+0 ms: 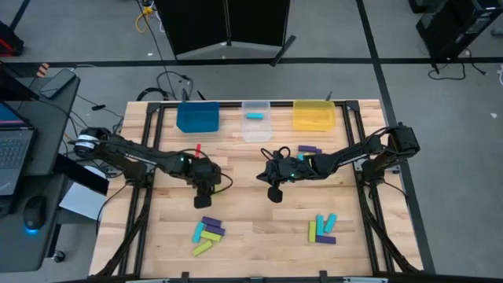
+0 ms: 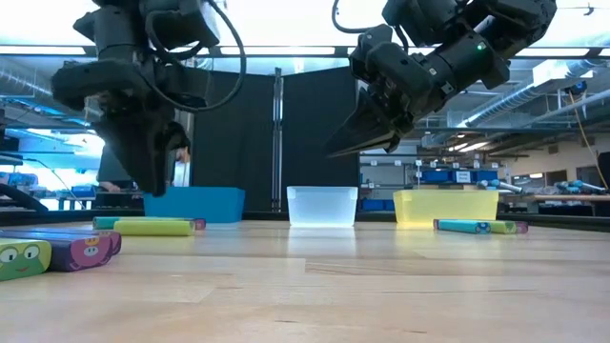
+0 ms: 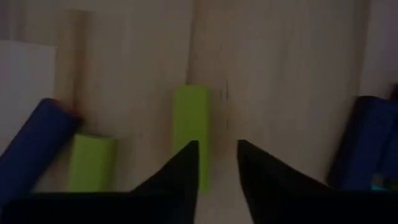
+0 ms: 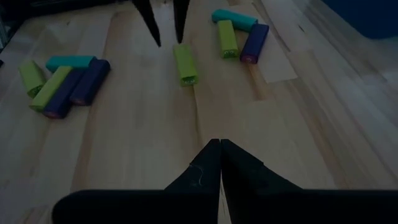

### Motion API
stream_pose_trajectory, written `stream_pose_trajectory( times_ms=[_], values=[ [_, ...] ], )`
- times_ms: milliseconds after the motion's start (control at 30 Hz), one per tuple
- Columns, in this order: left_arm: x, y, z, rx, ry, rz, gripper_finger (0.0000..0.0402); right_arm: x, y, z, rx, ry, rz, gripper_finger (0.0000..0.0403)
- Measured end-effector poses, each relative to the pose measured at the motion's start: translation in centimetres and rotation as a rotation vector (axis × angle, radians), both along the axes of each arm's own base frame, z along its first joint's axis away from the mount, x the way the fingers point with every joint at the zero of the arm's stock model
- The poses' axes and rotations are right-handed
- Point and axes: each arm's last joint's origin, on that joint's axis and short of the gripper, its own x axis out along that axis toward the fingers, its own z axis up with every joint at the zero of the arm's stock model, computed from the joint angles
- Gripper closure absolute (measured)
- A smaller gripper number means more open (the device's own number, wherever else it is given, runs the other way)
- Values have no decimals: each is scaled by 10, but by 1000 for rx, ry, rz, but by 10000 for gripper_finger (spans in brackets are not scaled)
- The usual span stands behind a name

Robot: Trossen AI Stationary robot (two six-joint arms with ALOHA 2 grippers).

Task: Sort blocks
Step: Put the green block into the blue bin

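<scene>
A lime green block (image 3: 191, 121) lies flat on the wooden table, also seen in the right wrist view (image 4: 185, 63). My left gripper (image 3: 217, 143) hangs open just above the block's end, fingers pointing down, touching nothing; the high view shows it left of the middle (image 1: 203, 200). My right gripper (image 4: 219, 142) is shut and empty above the table's middle (image 1: 275, 192), pointing toward the left arm. More lime, cyan and purple blocks lie in loose groups: near the front left (image 1: 208, 234), the front right (image 1: 322, 228) and the back right (image 1: 309, 149).
Three bins stand along the far edge: blue (image 1: 196, 118), clear (image 1: 256, 124) with a cyan block (image 1: 254, 115) inside, and yellow (image 1: 314, 115). A purple block (image 3: 367, 149) and a lime one (image 3: 90, 162) lie on either side of my left gripper. Bare wood lies between the groups.
</scene>
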Motion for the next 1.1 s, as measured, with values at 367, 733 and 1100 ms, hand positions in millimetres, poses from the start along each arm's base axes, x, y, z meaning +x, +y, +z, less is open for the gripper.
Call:
stream_pose_trajectory(
  times_ms=[367,733,1100],
  values=[
    [13,1,-30,53,75,-16,170,0,0,-1,-7,7,4,380],
    [18,1,-42,54,104,-13,204,0,0,-1,-16,9,10,380],
    [19,3,-42,26,110,-8,295,0,0,-1,-16,9,10,380]
  ],
)
